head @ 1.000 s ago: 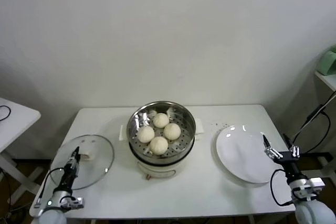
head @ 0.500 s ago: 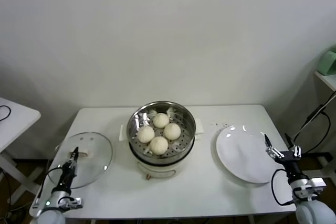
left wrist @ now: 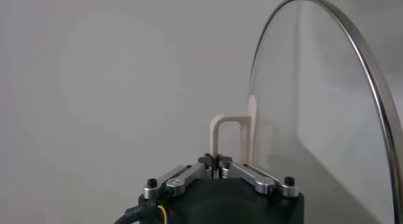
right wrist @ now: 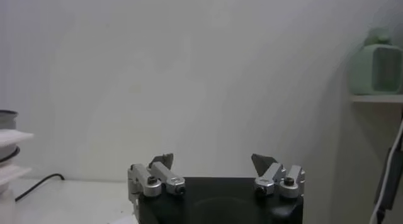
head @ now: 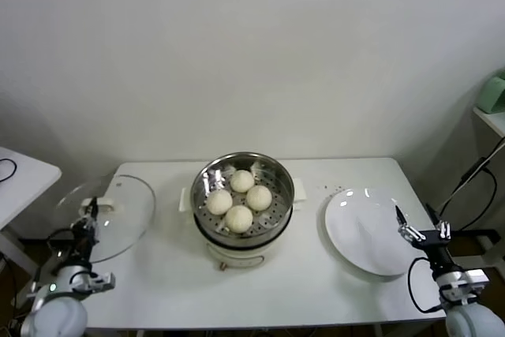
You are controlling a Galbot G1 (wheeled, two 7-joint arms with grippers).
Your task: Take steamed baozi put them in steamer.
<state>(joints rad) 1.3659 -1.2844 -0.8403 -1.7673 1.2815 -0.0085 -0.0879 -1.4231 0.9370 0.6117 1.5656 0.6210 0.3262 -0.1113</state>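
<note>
Several cream-white steamed baozi (head: 239,199) sit inside the shiny steel steamer (head: 280,173) at the table's middle. My left gripper (head: 88,212) (left wrist: 216,160) is at the table's left end, shut on the white handle (left wrist: 225,128) of the round glass lid (head: 118,219) (left wrist: 327,118). The lid hangs tilted, off the table. My right gripper (head: 418,225) (right wrist: 214,161) stays near the table's front right corner, open, with nothing between its fingers.
A flat white plate (head: 363,230) lies right of the steamer, just ahead of the right gripper. A second white table (head: 16,179) stands at the far left. A green object (head: 493,92) sits on a shelf at the right.
The left gripper has shut on the lid's handle and raised the lid off the table, up and to the left, tilting it. The right arm has barely moved.
</note>
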